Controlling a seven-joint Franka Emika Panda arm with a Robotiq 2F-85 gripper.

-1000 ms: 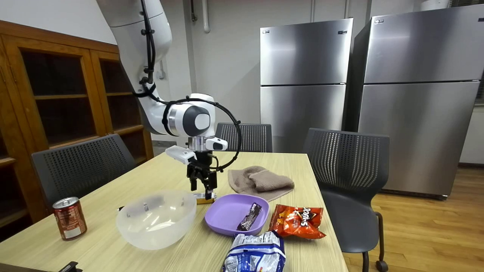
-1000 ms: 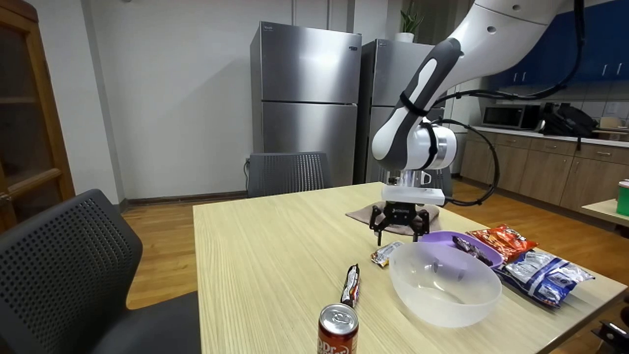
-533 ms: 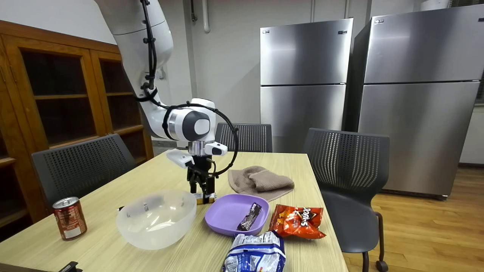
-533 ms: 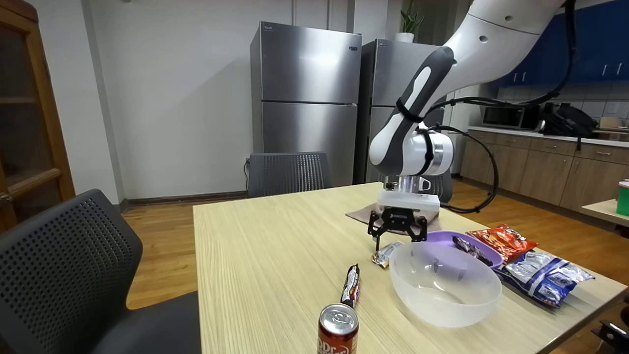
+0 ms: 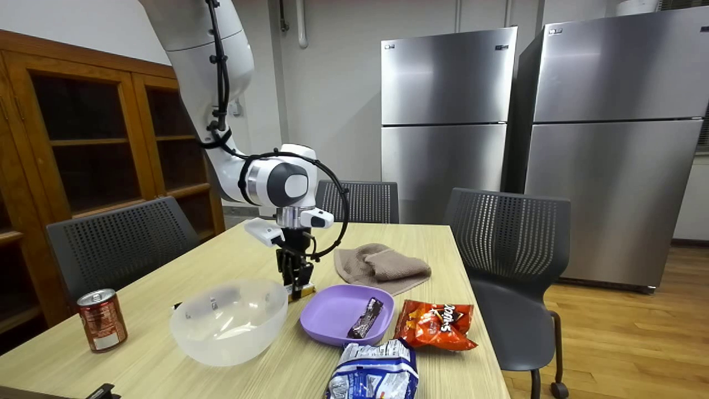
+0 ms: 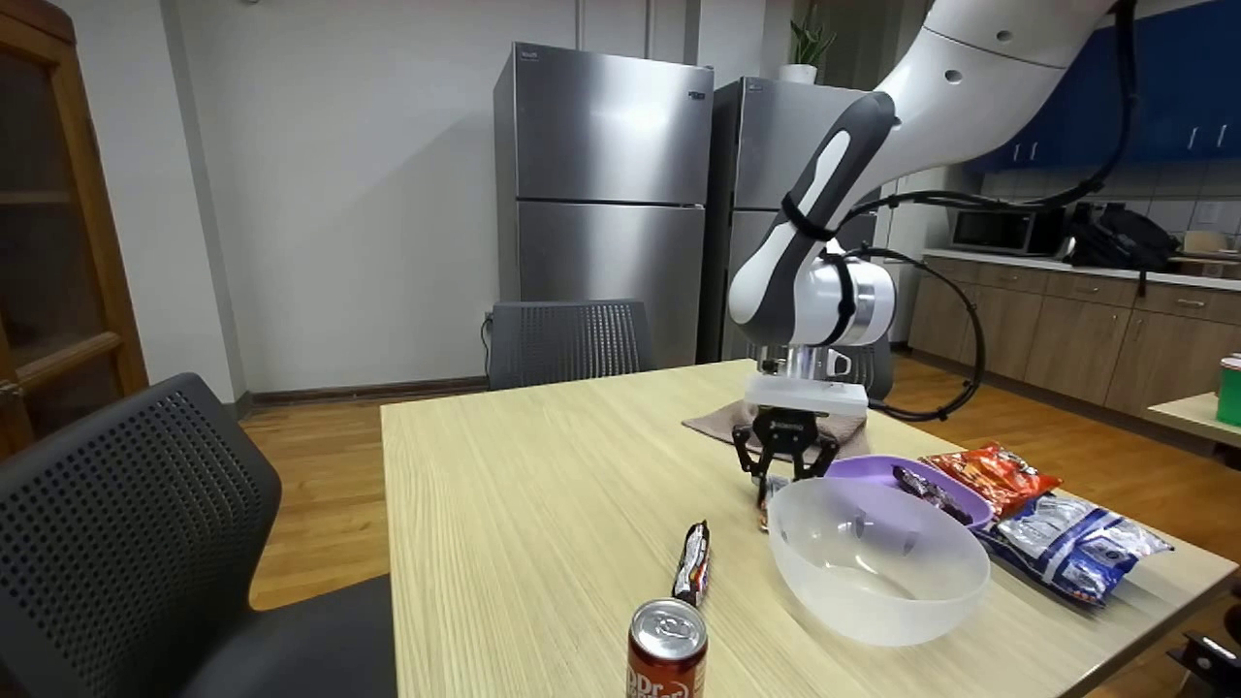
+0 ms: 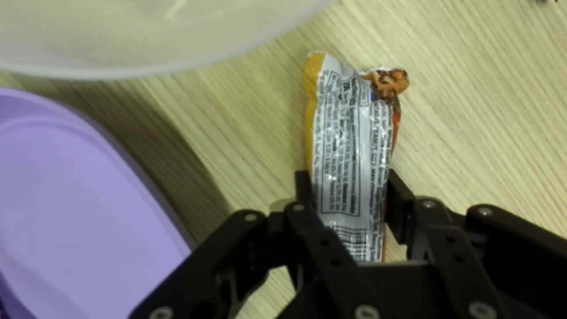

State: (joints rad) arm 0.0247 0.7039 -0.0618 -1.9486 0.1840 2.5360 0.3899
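A snack bar point(image 7: 350, 128) in a silver, yellow and orange wrapper lies on the wooden table. My gripper point(image 7: 348, 179) is shut on it, one finger pressed to each long side, pointing down near the tabletop. In an exterior view the gripper point(image 6: 781, 487) covers part of the bar; in an exterior view only the bar's end point(image 5: 308, 289) shows past the fingers. Close by are a purple plate point(image 5: 324, 316) with a dark wrapped bar point(image 5: 365, 318) on it and a frosted translucent bowl point(image 5: 235, 352). The wrist view also shows the plate point(image 7: 88, 208) and the bowl's rim point(image 7: 146, 71).
A brown cloth point(image 5: 388, 266) lies behind the plate. An orange-red chip bag point(image 5: 437, 324) and a blue and silver bag point(image 5: 376, 371) flank the plate. A red soda can point(image 6: 667, 645) and another wrapped bar point(image 6: 692, 564) lie beyond the bowl. Chairs point(image 5: 507, 266) surround the table.
My gripper came down toward the table, then its fingers drew together on the silver and yellow bar. The bar turned slightly between them. Everything else stayed where it was.
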